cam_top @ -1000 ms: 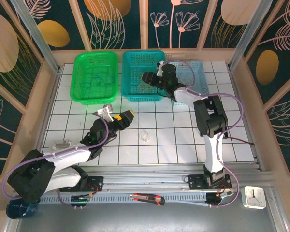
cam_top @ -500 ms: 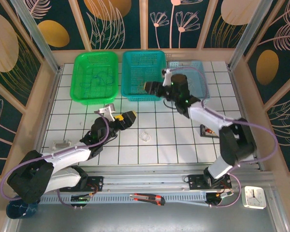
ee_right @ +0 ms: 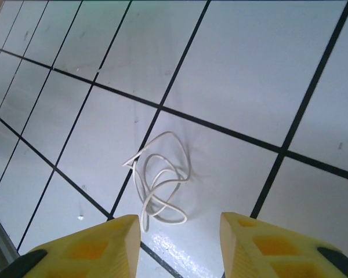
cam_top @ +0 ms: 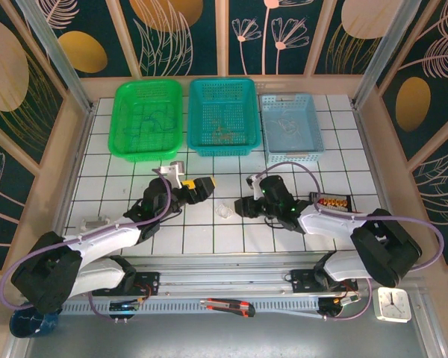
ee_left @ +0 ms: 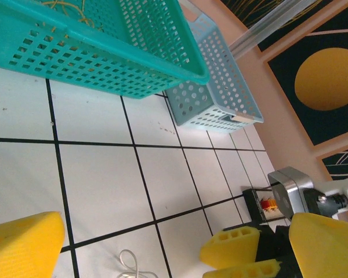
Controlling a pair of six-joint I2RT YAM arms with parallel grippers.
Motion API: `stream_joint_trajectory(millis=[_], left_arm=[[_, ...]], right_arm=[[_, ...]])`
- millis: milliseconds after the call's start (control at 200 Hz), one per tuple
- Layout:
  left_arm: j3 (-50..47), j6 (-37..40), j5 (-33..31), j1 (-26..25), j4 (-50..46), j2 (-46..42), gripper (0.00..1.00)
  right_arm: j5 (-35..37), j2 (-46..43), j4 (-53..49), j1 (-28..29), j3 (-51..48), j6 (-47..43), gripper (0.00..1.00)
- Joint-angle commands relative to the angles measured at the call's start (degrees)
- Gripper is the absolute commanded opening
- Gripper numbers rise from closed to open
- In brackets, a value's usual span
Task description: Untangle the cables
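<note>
Overhead, the pale looped cable (cam_top: 224,211) barely shows.

Left end effector (cam_top: 200,186) spread wide, right end effector (cam_top: 243,206) partly spread.

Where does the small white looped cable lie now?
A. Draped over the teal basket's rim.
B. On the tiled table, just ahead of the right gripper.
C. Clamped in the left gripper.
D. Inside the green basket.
B: the right wrist view shows the white cable loose on the tiled table, ahead of the open right gripper.
</note>
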Motion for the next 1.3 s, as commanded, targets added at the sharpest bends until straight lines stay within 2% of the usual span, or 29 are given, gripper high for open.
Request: stream_joint_trajectory(millis=[0,520,570,716,751,1086,1296], left_arm=[[1.15,0.62,1.69,0.29,0.31,1.13,0.99],[1.76,0.14,2.46,0.29,1.82,3.04,0.99],[1.76,0.07,2.56,0.3,2.07,3.2,0.99],[2.11,0.21,2.98,0.29,2.32,3.95,0.99],[2.2,0.41,3.14,0.29,2.28,4.19,0.99],[3.92,5.92,6.15,0.3,-1.11,10.11,0.99],[5.21,5.55,9.39,0.3,1.83,13.11,0.86]], right_arm=[[3.12,1.17,2.22,1.45,0.42,-1.91,0.39],[4.48,14.46,5.59,5.11,5.43,-3.77,0.34],[5.13,15.6,5.82,5.22,5.87,-3.74,0.3],[4.48,17.98,6.81,5.2,6.33,-3.53,0.04],[4.35,17.71,6.85,5.18,6.35,-3.52,0.0],[4.48,5.52,1.6,5.2,6.13,-2.87,0.0],[3.74,-0.64,-0.41,5.2,6.37,-1.96,0.0]])
